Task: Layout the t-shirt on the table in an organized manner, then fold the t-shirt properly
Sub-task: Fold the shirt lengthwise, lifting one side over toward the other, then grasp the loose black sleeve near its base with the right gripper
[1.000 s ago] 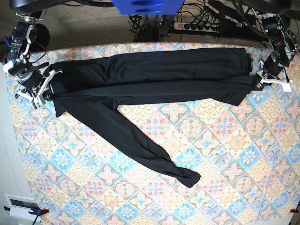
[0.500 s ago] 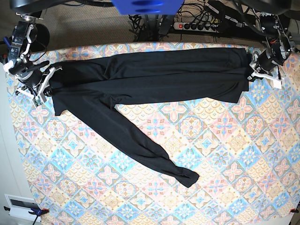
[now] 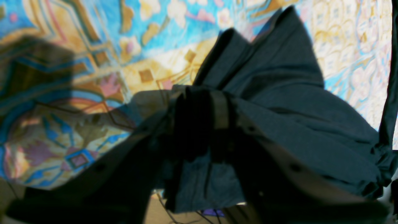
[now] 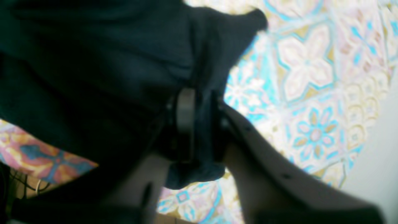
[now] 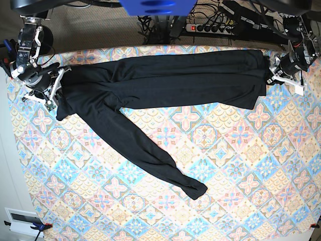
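1. Patterned cloth in pastel floral tiles covers the tabletop (image 5: 235, 165); cables and a power strip (image 5: 213, 27) lie beyond its far edge.
2. Left pincer (image 3: 202, 124): fabric sits between the pads in the wrist view. Whether it is clamped or slackening cannot be told from the blurred frame.
3. Right pincer (image 4: 197, 124): a fold of cloth passes between the pads. Grip is slackening.
4. T-shirt (image 5: 165, 80): stretched as a band along the far edge of the tabletop between the two pincers, which stand at its opposite ends. One long sleeve trails diagonally toward the near middle, its cuff crumpled.
5. Judgement: layout is incomplete; the body appears doubled over, not spread flat.
6. Risk: uneven release could let one end spring back and bunch. Fabric snagged on a pad would drag when that arm withdraws. The trailing sleeve, left unstraightened, would spoil any fold.
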